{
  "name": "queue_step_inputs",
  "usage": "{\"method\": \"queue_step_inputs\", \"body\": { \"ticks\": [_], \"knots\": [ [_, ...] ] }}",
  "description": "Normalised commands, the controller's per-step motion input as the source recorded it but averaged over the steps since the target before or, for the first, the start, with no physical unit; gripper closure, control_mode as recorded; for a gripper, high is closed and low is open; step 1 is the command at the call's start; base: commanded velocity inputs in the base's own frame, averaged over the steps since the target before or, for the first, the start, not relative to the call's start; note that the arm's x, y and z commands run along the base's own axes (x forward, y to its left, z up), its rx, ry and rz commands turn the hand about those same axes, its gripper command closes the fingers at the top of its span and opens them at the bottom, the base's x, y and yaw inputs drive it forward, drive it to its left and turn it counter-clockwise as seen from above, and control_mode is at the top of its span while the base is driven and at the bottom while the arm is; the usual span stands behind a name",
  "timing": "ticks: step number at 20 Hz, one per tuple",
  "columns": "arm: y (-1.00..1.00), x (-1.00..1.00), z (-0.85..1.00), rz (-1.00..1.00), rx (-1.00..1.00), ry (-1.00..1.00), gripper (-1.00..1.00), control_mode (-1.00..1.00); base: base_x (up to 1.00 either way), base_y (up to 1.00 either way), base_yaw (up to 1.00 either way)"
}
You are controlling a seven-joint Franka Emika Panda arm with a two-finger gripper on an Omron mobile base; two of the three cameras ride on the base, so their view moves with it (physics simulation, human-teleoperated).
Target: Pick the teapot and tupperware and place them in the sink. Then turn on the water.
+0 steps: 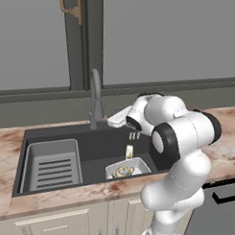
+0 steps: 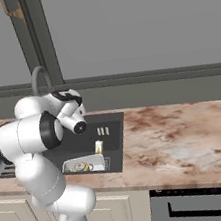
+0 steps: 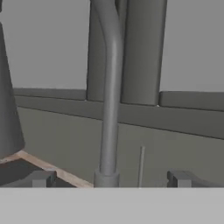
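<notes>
Room: simulated kitchen, marbled bench [image 1: 54, 196] below grey window panels.
Fingers: the fingers [image 3: 109, 177] stand apart with nothing between them, level with the faucet base.
Faucet: the faucet [image 3: 111, 87] rises straight ahead of the fingers, just beyond them.
Sink: the sink [image 1: 97, 138] lies below and behind the fingers; the tupperware [image 1: 129, 169] rests in it with the teapot [image 1: 123, 171] inside.
Water: none falls, judged the step left.
Risk: reaching forward could strike the faucet stem instead of its lever, which I cannot make out.

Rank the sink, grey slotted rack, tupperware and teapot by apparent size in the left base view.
1. sink
2. grey slotted rack
3. tupperware
4. teapot, sitting inside the tupperware
</notes>
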Motion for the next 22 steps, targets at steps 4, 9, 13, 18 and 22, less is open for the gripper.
{"method": "queue_step_inputs", "body": {
  "ticks": [4, 9, 13, 18, 22],
  "knots": [
    [0.00, 0.43, -0.15, -0.13, 0.00, 0.00, -1.00, -1.00, 0.00, 0.00, 0.00],
    [0.00, 0.36, -0.12, -0.07, 0.00, 0.00, -1.00, -1.00, 0.00, 0.00, 0.00],
    [0.00, 0.29, -0.27, -0.03, 0.00, 0.00, -1.00, -1.00, 0.00, 0.00, 0.00],
    [0.00, 0.32, -0.35, -0.05, 0.00, 0.00, -1.00, -1.00, 0.00, 0.00, 0.00],
    [0.00, 0.51, -0.08, -0.08, 0.00, 0.00, -1.00, -1.00, 0.00, 0.00, 0.00]
  ]
}}
